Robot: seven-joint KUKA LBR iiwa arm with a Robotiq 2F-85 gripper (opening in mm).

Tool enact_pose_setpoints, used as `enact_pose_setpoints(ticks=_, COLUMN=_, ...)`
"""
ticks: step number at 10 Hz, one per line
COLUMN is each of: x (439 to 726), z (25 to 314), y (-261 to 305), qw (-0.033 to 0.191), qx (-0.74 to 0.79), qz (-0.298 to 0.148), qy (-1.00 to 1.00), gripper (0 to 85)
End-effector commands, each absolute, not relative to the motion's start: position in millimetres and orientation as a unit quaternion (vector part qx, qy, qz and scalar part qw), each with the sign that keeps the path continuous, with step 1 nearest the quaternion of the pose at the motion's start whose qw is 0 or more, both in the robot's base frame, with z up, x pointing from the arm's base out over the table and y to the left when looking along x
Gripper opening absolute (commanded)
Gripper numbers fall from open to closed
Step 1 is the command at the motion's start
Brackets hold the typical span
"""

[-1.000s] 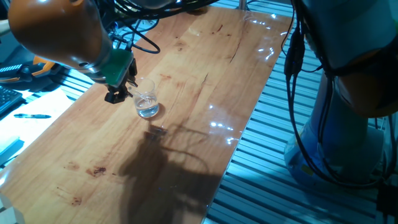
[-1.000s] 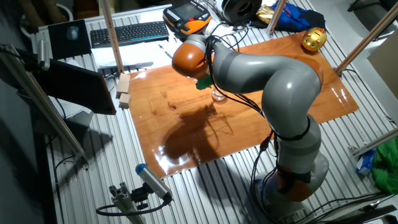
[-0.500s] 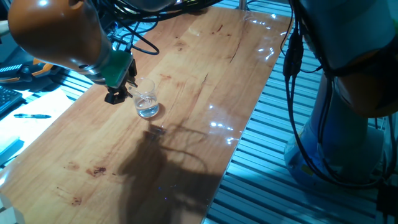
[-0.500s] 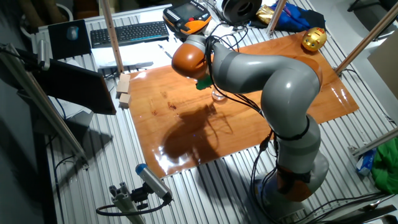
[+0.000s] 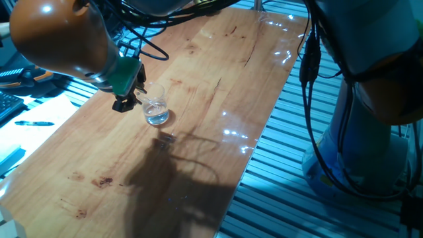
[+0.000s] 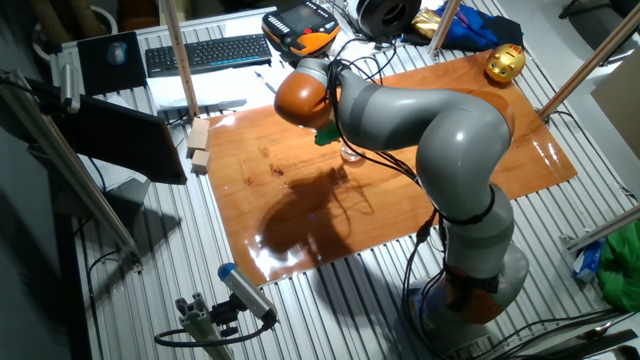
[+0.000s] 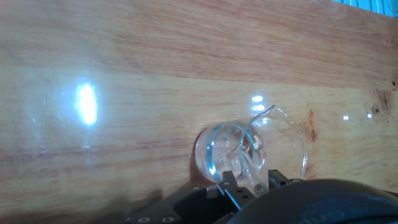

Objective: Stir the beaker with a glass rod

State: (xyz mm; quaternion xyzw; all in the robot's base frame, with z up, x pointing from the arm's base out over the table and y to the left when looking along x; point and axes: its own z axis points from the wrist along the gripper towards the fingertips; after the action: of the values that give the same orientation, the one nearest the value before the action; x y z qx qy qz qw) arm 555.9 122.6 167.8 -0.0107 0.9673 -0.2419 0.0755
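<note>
A black two-finger gripper (image 5: 123, 102) on a green wrist block hangs just left of the small clear straight-sided glass beaker (image 5: 156, 109), low over the glossy brown wooden table (image 5: 218, 79). The beaker stands upright on the wood, near the middle of the table's width, and holds a shallow pool of clear liquid at its bottom. In the one fixed view a very thin clear glass rod (image 5: 142, 100) runs from the gripper's tips across the rim and slants down into the beaker. The fingers stand apart around the rod's upper end, though the rod is so faint that the contact itself is hard to make out.

From the hand view, the beaker (image 7: 250, 154) is seen from above: a round rim with a small pour lip pointing up and away from the camera, and the liquid bright with reflections inside. The rod (image 7: 239, 167) shows as a pale line dipping into the liquid from the dark fingers (image 7: 225, 182) at the lower edge.

In the other fixed view the beaker (image 6: 350, 153) is only a small glint beside the arm's orange joint, to the right of two pale wooden blocks (image 6: 199, 145) at the table's edge.
</note>
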Motion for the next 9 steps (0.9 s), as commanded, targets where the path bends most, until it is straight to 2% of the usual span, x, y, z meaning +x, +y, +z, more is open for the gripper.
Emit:
enact_pose_setpoints(ticks=1, x=555.7, z=167.4, y=122.5, qw=0.075, qx=-0.011, qz=-0.243, qy=0.967, gripper=34.0)
enact_pose_setpoints(ticks=9, x=554.6, z=164.8, y=118.6, qw=0.075, qx=-0.012, qz=-0.254, qy=0.964, gripper=34.0)
